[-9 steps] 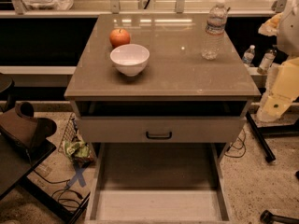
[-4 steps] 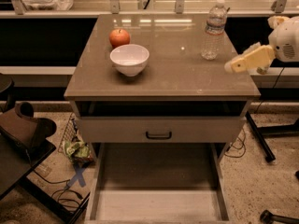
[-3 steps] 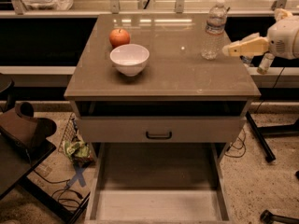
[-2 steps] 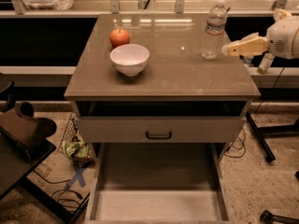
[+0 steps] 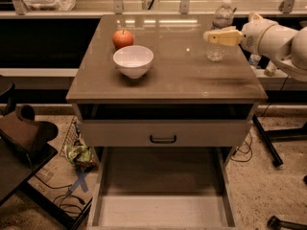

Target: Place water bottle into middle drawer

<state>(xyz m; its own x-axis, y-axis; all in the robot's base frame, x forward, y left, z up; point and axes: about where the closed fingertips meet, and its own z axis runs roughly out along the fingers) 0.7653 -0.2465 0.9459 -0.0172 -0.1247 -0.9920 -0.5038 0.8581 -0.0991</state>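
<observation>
The water bottle (image 5: 222, 17), clear with a white cap, stands upright at the back right of the cabinet top (image 5: 192, 80). My gripper (image 5: 212, 36), pale yellow on a white arm coming in from the right, is at the bottle's mid height and overlaps it in the view; I cannot tell whether it touches. The middle drawer (image 5: 163, 211) is pulled out low at the front, with pale side walls and a bare light floor. Above it sits a shut grey drawer front with a black handle (image 5: 163, 139).
A white bowl (image 5: 133, 60) and a red apple (image 5: 123, 39) stand at the back left of the top. Two small bottles (image 5: 254, 61) sit on a ledge to the right, behind my arm. A dark chair (image 5: 24, 133) and floor cables are at the left; a stand's legs (image 5: 268, 143) are at the right.
My arm has come down at the right and swung left along the cabinet's back right. The gripper now overlaps the water bottle. The bottle, bowl and apple have not moved.
</observation>
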